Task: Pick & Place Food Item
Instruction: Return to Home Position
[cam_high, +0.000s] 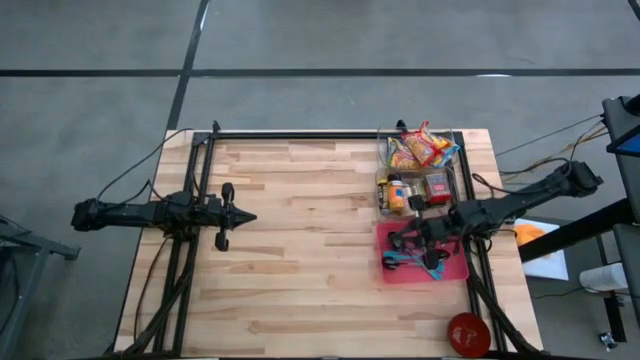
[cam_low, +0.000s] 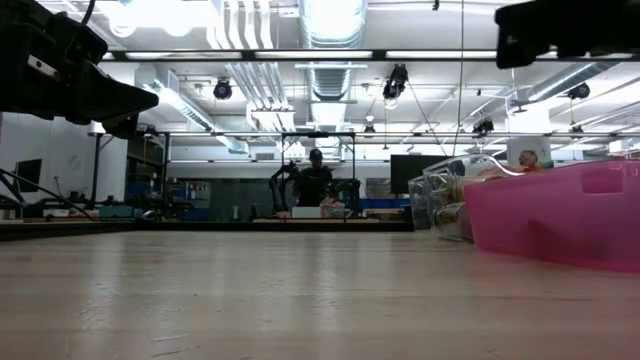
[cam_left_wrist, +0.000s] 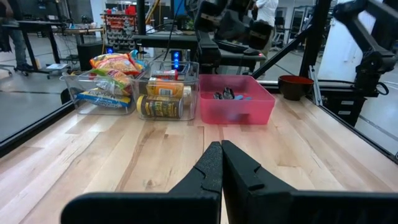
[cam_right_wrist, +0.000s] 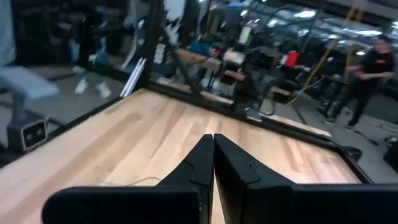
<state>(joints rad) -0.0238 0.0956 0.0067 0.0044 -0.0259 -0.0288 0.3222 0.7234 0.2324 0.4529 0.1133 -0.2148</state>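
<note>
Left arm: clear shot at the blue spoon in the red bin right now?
Probably not. The right arm hangs over the red bin, right claw near the blue spoon. Left claw has bare table ahead, but would likely collide there.

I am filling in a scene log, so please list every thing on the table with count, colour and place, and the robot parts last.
table: one, light wood, under everything.
red bin: one, translucent red, right side.
blue spoon: one, blue, in the red bin among dark utensils.
clear bins: two, clear, beside the red bin.
snack packets: several, yellow and red, end clear bin.
jars: several, yellow labels, middle clear bin.
red bowl: one, red, table corner.
left gripper: dark, shut, left side.
right gripper: dark, shut, above the red bin.
</note>
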